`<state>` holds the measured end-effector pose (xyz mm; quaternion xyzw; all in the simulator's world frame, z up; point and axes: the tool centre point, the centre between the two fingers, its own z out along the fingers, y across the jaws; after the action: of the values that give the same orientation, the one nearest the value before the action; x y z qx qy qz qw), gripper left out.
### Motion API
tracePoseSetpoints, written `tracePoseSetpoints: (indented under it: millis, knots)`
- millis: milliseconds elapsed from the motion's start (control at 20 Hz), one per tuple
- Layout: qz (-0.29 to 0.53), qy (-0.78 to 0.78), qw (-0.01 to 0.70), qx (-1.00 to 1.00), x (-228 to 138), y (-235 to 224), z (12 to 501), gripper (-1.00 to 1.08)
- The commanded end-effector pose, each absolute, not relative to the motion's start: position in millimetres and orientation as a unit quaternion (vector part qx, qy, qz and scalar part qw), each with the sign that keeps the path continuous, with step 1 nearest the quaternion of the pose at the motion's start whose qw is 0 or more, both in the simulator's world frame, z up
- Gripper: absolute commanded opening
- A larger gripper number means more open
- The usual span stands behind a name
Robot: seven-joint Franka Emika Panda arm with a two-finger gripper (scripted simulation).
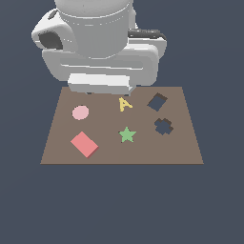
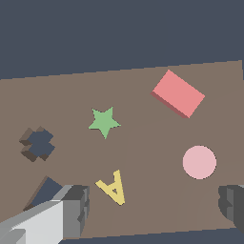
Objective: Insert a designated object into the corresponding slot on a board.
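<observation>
The red-salmon rectangular block (image 1: 84, 144) (image 2: 178, 93) lies flat on the brown board (image 1: 186, 150) (image 2: 143, 200), untouched and well away from the pincer (image 2: 155, 207), whose two fingers (image 2: 76, 209) stand wide apart with nothing between them (the second finger barely shows at the wrist view's edge). The pincer hangs over the board's far edge, under the bulky white arm (image 1: 100, 43) in the exterior view. Nearest it are the yellow letter A (image 1: 125, 104) (image 2: 113, 187) and the pale pink disc (image 1: 80, 113) (image 2: 199, 162). The green star (image 1: 127, 135) (image 2: 104, 122) lies beyond the letter. The dark oblong slot (image 1: 157, 102) (image 2: 44, 192) sits just beside one finger, partly hidden by it, with the cross-shaped cut-out (image 1: 163, 126) (image 2: 37, 143) next farther out. The block is well apart from the slot.
</observation>
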<state>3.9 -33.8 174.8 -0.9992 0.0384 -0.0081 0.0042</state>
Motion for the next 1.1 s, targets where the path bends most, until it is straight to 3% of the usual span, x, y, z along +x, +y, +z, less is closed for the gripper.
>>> tracePoseSetpoints:
  millis: [0, 1050]
  knots:
    - [-0.008, 0.038, 0.004, -0.999, 3.9, -33.8, 174.8, 1.0]
    - [-0.006, -0.088, 0.004, -0.996, 18.8, -64.0, 140.7, 1.0]
